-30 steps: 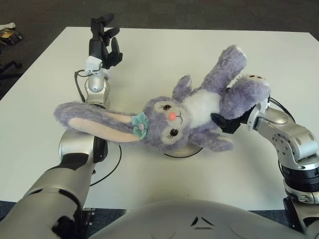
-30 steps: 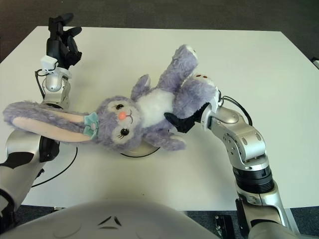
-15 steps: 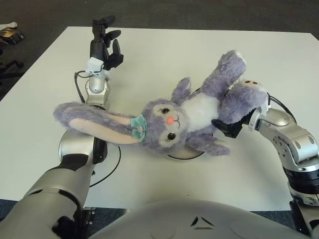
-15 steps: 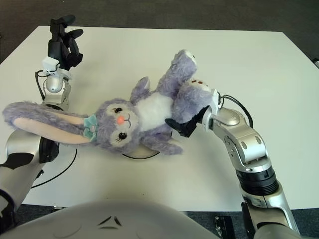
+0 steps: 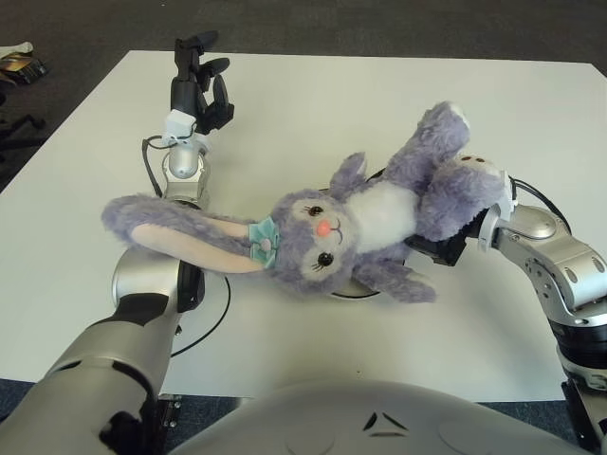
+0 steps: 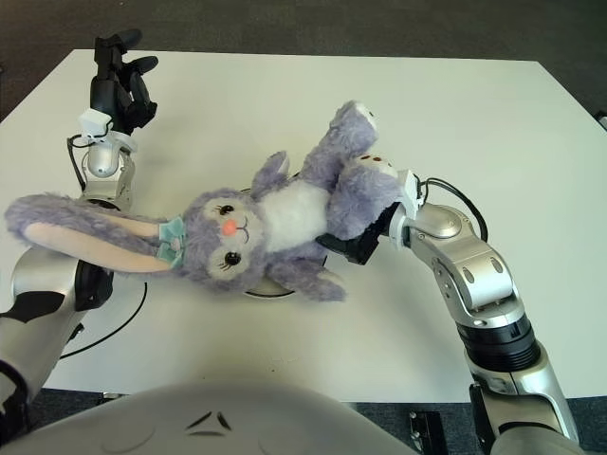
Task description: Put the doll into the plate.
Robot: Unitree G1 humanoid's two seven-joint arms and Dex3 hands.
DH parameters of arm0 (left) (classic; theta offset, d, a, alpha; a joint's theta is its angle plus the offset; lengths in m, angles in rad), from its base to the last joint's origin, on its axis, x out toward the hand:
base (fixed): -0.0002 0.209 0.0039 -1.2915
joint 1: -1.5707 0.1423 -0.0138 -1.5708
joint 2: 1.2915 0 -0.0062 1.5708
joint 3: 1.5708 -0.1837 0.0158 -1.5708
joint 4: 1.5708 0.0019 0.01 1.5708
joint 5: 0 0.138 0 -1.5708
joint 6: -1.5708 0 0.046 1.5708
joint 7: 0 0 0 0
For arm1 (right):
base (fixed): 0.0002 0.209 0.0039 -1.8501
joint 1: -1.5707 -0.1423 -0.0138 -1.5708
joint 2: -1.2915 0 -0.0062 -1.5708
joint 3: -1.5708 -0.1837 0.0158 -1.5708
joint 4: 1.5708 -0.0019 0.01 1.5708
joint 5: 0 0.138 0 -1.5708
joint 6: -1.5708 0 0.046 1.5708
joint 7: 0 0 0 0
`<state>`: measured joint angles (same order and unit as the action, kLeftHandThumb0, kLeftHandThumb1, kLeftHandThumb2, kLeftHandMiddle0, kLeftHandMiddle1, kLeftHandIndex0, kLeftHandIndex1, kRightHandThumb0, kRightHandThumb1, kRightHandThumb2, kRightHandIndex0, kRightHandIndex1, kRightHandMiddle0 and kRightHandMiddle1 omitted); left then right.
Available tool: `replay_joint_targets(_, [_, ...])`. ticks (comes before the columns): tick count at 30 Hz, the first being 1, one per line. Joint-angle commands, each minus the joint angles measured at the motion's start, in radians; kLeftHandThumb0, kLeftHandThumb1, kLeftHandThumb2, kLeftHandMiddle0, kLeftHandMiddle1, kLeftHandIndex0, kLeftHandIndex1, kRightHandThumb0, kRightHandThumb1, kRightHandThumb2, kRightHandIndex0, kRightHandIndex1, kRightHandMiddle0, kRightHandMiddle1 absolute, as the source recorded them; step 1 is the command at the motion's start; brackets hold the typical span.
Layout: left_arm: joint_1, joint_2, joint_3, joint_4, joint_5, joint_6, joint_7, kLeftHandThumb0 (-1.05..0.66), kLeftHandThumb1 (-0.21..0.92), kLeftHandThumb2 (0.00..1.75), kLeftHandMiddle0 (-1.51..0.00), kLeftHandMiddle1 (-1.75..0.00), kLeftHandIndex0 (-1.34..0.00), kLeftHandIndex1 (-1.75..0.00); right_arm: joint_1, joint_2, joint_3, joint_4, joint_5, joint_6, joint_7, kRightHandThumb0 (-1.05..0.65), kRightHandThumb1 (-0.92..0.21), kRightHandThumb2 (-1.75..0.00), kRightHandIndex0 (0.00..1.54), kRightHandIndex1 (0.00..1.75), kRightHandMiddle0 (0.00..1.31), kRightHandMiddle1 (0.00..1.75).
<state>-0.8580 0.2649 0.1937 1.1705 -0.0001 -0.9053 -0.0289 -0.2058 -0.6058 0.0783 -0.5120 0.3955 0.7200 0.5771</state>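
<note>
White table (image 5: 313,104), plate (image 5: 353,292) on it, doll (image 5: 351,227) over plate

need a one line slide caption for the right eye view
Right robot hand holds the purple bunny doll from beneath over the plate; left robot hand raised at the white table's far-left corner.

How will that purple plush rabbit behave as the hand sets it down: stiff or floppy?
Likely floppy: the doll sprawls, its long ear draped sideways over the left arm. Its fuzzy fabric probably grips well in the right hand. It looks light and unlikely to roll off the plate.
</note>
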Motion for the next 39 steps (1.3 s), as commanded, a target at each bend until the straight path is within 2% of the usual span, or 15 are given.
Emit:
replay_joint_targets(1, [0.0,-0.003,0.002,-0.01,-0.009,0.005,-0.004,-0.73,0.92,0.77,-0.22,-0.94,0.0,-1.0,0.011,-0.024,0.017,-0.004,-0.042,0.008,-0.014,-0.39,-0.12,-1.13,0.06,0.59,0.0,1.02])
replay_joint_targets(4, [0.001,0.002,-0.005,-0.011,0.002,0.016,0.003,-0.72,0.92,0.77,-0.23,-0.94,0.0,-1.01,0.018,-0.02,0.016,-0.007,-0.061,-0.021,-0.013,-0.41,-0.12,-1.13,0.09,0.58,0.0,1.0])
replay_joint_targets(7, [0.002,0.004,-0.008,-0.012,0.009,0.021,0.006,-0.7,0.92,0.77,-0.22,-0.96,0.0,-1.13,0.025,-0.018,0.013,-0.011,-0.078,-0.053,-0.012,-0.43,-0.13,-1.11,0.12,0.58,0.0,0.98])
replay_joint_targets(12, [0.003,0.009,-0.013,-0.015,0.016,0.04,0.007,-0.67,0.92,0.77,-0.2,-0.98,0.0,-1.22,0.043,-0.01,0.003,-0.018,-0.101,-0.104,-0.016,-0.46,-0.14,-1.09,0.13,0.57,0.0,0.95])
replay_joint_targets(15, [0.003,0.008,-0.015,-0.017,0.018,0.047,0.011,-0.67,0.92,0.77,-0.18,-0.98,0.0,-1.23,0.075,0.003,-0.013,-0.032,-0.149,-0.221,-0.037,-0.48,-0.15,-1.07,0.11,0.54,0.0,0.92])
replay_joint_targets(17, [0.004,0.007,-0.015,-0.018,0.016,0.051,0.009,-0.67,0.92,0.77,-0.17,-0.97,0.0,-1.21,0.09,0.018,-0.009,-0.015,-0.193,-0.323,-0.053,-0.5,-0.16,-1.05,0.1,0.52,0.0,0.9])
replay_joint_targets(18, [0.005,0.006,-0.013,-0.018,0.013,0.051,0.006,-0.67,0.92,0.77,-0.16,-0.97,0.0,-1.2,0.101,0.028,-0.005,-0.004,-0.236,-0.402,-0.076,-0.5,-0.16,-1.05,0.09,0.51,0.0,0.89])
replay_joint_targets(21, [0.007,0.004,-0.012,-0.018,0.009,0.056,0.003,-0.66,0.92,0.76,-0.17,-0.98,0.0,-1.19,0.121,0.047,0.006,0.015,-0.337,-0.561,-0.132,-0.39,-0.14,-1.1,0.07,0.45,0.0,0.88])
replay_joint_targets(25, [0.007,0.004,-0.013,-0.018,0.011,0.062,0.005,-0.65,0.92,0.77,-0.17,-0.98,0.0,-1.19,0.131,0.058,0.011,0.042,-0.407,-0.673,-0.166,-0.23,-0.12,-1.18,0.05,0.4,0.0,0.86])
replay_joint_targets(27, [0.007,0.003,-0.012,-0.019,0.008,0.064,0.0,-0.64,0.92,0.76,-0.16,-0.98,0.0,-1.19,0.13,0.061,0.012,0.05,-0.422,-0.705,-0.168,-0.05,-0.11,-1.26,0.04,0.35,0.0,0.84])
replay_joint_targets(32, [0.008,0.001,-0.011,-0.022,0.006,0.073,0.003,-0.62,0.92,0.75,-0.16,-0.99,0.0,-1.18,0.127,0.067,0.008,0.058,-0.421,-0.715,-0.15,0.13,-0.12,-1.35,0.02,0.31,0.0,0.83])
replay_joint_targets(39, [0.01,0.001,-0.011,-0.027,0.008,0.086,0.01,-0.61,0.92,0.77,-0.16,-0.99,0.0,-1.12,0.12,0.074,-0.001,0.055,-0.422,-0.704,-0.137,0.22,-0.09,-1.4,0.02,0.28,0.0,0.85])
